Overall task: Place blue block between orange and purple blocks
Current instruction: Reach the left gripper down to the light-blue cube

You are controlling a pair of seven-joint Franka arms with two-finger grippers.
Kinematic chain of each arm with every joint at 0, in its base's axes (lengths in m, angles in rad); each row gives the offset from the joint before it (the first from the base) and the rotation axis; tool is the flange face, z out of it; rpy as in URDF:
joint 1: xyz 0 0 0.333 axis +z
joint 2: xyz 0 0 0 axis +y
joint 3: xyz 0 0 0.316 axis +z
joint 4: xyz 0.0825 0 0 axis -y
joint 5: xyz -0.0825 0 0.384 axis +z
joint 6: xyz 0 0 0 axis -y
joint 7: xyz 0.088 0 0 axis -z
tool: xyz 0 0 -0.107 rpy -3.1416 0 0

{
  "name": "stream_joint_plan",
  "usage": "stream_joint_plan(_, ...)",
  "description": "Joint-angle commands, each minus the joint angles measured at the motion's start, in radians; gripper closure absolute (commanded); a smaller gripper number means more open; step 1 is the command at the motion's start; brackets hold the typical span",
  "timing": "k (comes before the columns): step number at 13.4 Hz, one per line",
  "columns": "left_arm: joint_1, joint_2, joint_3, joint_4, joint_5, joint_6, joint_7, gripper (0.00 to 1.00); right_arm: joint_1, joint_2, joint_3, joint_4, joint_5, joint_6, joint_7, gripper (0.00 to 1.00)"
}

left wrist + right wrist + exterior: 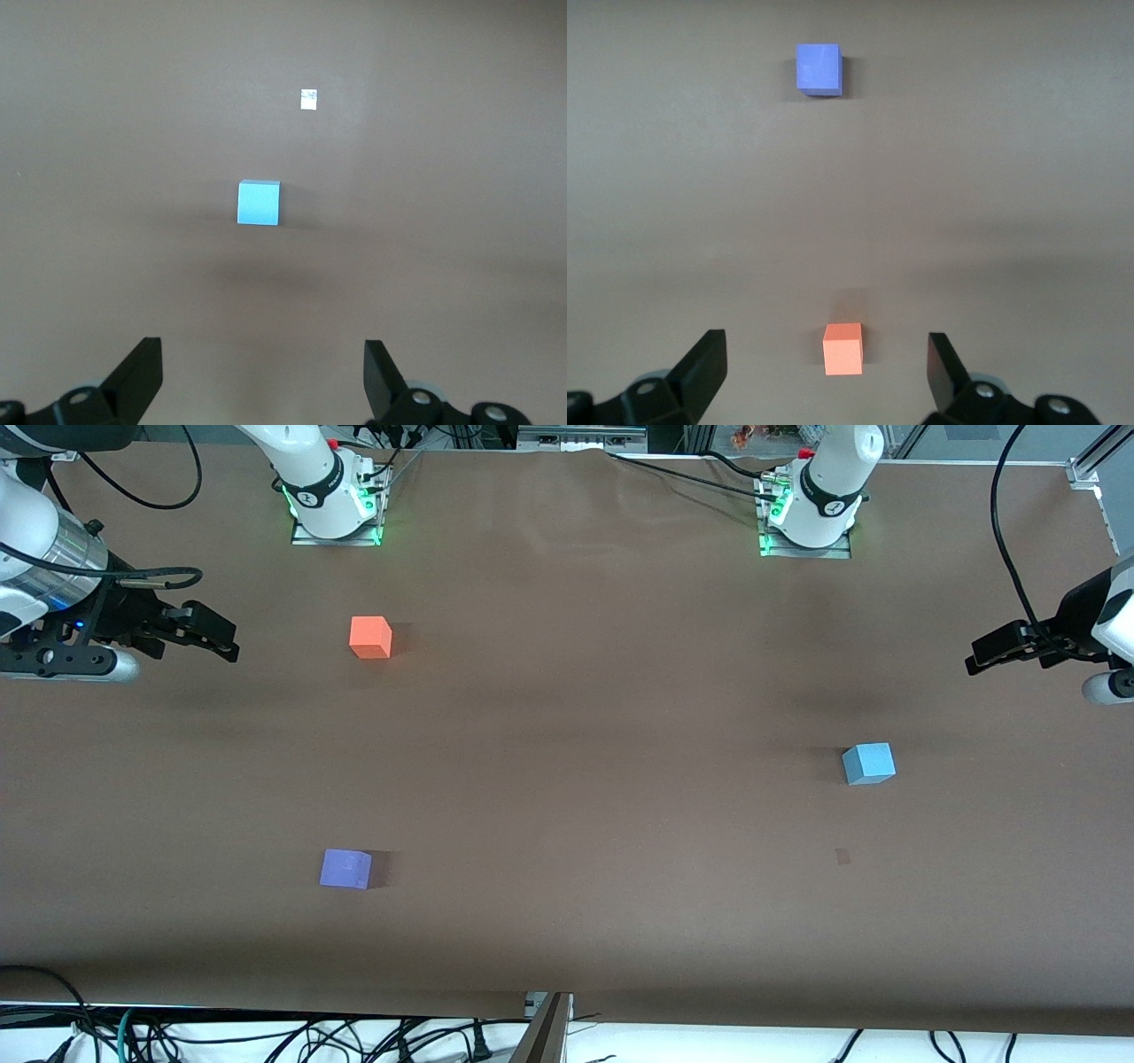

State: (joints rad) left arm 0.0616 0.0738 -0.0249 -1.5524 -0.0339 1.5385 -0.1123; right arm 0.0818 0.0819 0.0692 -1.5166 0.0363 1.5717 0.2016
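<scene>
The brown table [567,779] lies wide and bare between the two arms, each parked high at its own end, so nothing has yet been picked up. The left gripper [263,381] hangs over its end with fingers spread wide and empty, the blue block [259,203] resting on the surface ahead of and below it, well apart. The right gripper [827,376], equally open and empty, waits above the orange block [842,348], with the purple block [819,69] farther out from it, the gap between them free for the blue one.

Three blocks [370,637], two claws [226,642].
</scene>
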Motion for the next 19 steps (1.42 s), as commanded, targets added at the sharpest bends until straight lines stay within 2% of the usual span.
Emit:
stream_joint_plan(1, -0.011, 0.007, 0.01, 0.021, 0.015, -0.014, 0.003, 0.0, 0.013, -0.005, -0.012, -0.002, 0.005, 0.011, 0.004, 0.0)
stream_joint_plan(7, -0.005, 0.029, 0.01, 0.015, 0.017, -0.011, 0.002, 0.0, 0.013, -0.005, -0.012, -0.002, 0.005, 0.019, 0.004, 0.0)
stream_joint_plan(9, -0.005, 0.082, 0.01, 0.003, 0.016, -0.006, -0.001, 0.0, 0.013, -0.005, -0.012, -0.002, 0.005, 0.019, 0.002, 0.0)
stream_joint_plan(13, -0.005, 0.151, 0.011, -0.104, 0.019, 0.138, -0.001, 0.0, 0.013, -0.005, -0.012, -0.002, 0.005, 0.019, 0.002, 0.0)
stream_joint_plan(19, 0.032, 0.308, 0.028, -0.299, 0.009, 0.521, 0.149, 0.0, 0.013, -0.004, -0.012, -0.002, 0.005, 0.019, 0.002, 0.0)
